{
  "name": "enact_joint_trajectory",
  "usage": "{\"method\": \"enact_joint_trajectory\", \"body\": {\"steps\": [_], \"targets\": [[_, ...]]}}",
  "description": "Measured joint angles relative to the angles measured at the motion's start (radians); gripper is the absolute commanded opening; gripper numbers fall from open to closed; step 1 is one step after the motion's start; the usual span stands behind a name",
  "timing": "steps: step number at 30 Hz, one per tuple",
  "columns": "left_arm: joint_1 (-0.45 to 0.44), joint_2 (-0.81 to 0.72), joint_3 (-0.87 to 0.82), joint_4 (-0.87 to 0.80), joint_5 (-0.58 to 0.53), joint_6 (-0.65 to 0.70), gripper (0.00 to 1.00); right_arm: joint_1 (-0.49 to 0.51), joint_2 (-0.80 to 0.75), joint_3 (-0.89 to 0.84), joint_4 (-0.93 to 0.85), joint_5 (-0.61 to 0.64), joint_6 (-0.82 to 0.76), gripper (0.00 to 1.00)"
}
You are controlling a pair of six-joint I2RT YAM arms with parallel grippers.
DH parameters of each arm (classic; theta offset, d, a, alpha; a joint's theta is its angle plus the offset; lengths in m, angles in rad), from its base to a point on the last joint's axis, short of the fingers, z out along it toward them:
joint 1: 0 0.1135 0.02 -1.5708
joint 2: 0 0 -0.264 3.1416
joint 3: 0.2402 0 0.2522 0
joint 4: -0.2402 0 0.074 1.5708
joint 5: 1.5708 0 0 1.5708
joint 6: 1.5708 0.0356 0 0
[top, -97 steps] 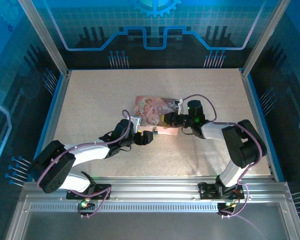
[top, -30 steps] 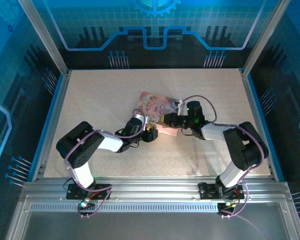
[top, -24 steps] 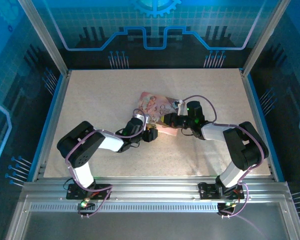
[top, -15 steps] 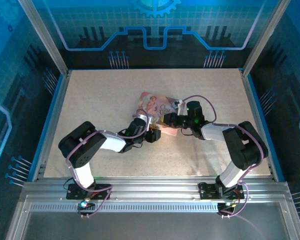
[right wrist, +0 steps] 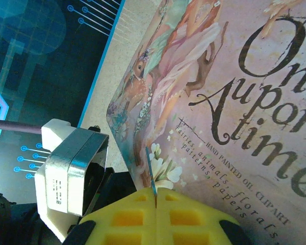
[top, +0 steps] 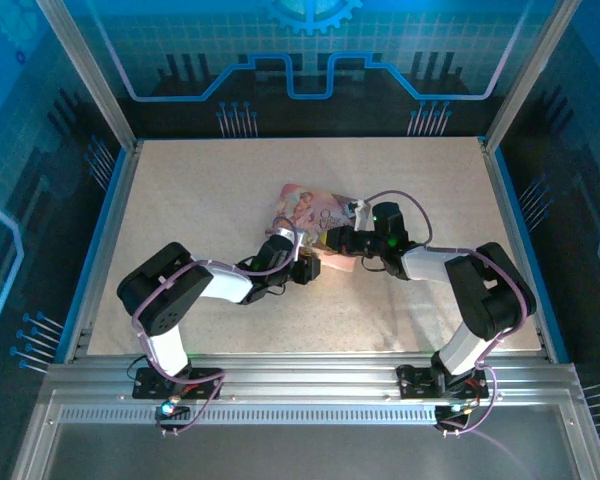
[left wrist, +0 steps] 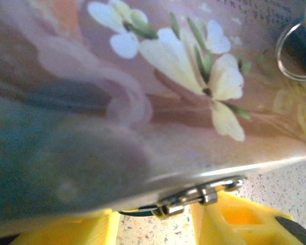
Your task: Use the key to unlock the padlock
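Top view: pink tin (top: 310, 208) mid-bench (top: 200, 200). Both pincers are at its near edge, the left pincer (top: 309, 268) at about 7 o'clock from the right pincer (top: 330, 240), close by.

Padlock (left wrist: 199, 195): in the left wrist view only a silvery link shows at the tin's (left wrist: 168, 102) lower edge, which I judge to be the shackle. Body not made out. Its long axis runs roughly 8 to 2 o'clock, directly between the yellow fingers (left wrist: 234, 219).

Left pincer (left wrist: 155, 219): part-spread, straddling that link. The link overlaps the right-hand finger, but whether it is pinched I cannot tell. A wire ring (left wrist: 279, 51) lies on the tin at 1 o'clock.

Right pincer (right wrist: 155, 196): clenched. A thin dark sliver stands up from between the pads at 12 o'clock, taken to be the key (right wrist: 152, 173), seen edge-on against the tin lid (right wrist: 234, 102).

Judgement: the left arm is on the padlock and the right arm carries the key. The coming move turns on swinging the key's tip toward 7 o'clock and lining it up with a keyway that is not yet visible.
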Motion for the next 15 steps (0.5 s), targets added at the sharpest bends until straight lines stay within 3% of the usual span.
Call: {"method": "enact_joint_trajectory", "body": {"steps": [15], "targets": [[0.000,0.011,0.015,-0.014,-0.011,-0.008,0.25,0.010,-0.003,0.000,0.008,0.008,0.002,0.05]]}}
